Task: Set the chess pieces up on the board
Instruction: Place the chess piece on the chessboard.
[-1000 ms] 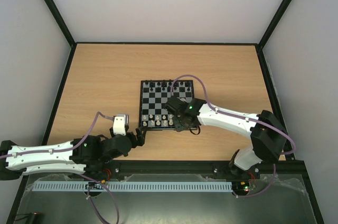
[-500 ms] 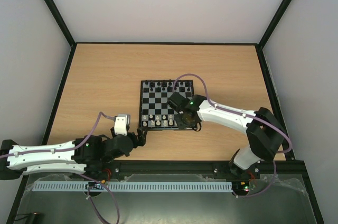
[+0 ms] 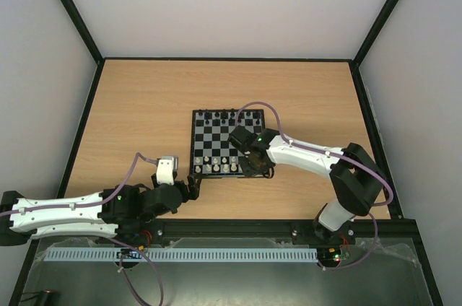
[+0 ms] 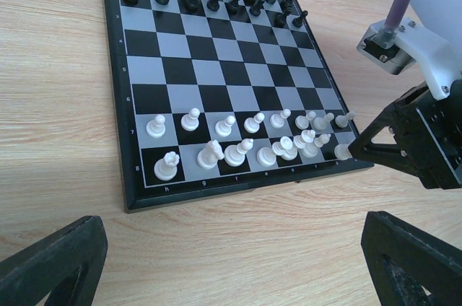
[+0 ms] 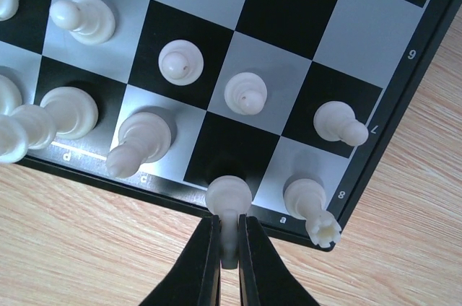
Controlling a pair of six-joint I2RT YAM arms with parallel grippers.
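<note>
Right wrist: right claw (image 5: 229, 232) pinches a cream-white round-headed chess piece (image 5: 229, 194) over the black-and-grey chequered board (image 5: 289, 3); left claw (image 4: 234, 263) gapes wide.

Table (image 3: 144, 104) viewed from above and behind, far off. Board (image 3: 213, 140) shared by all views: seen obliquely from left wrist, its corner seen close, downward, from right wrist.
</note>
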